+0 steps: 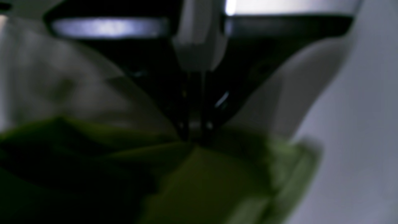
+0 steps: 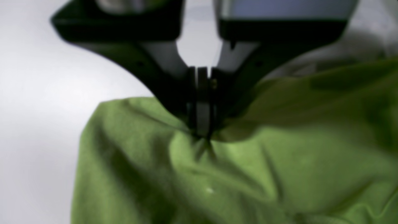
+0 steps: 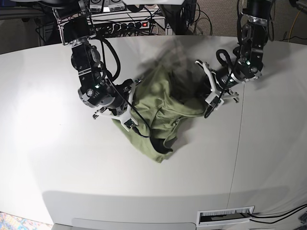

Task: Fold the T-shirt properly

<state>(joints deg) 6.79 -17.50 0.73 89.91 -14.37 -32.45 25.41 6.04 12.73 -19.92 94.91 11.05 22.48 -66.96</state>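
While both clenched on T-shirt (image 3: pixel 160 108) edges, left end effector (image 3: pixel 209 111) and right end effector (image 3: pixel 130 125) hold it bunched mid-counter (image 3: pixel 43 158); bare white surface all around.

Two black, cable-draped jointed arms reaching in from the far edge, wrists angled down and inward toward each other. Black-and-white right hand (image 3: pixel 132 125) low at the base view's left, forearm sloping down from the upper left, jaws pressed together and pinching a fold of the olive-green soft-fabric T-shirt (image 3: pixel 160 108). Black-and-white left hand (image 3: pixel 207 113) at the view's right, forearm dropping from the upper right and bent at the wrist, jaws likewise closed tight on the cloth's edge. Both hands well apart, tips pointing toward the middle.
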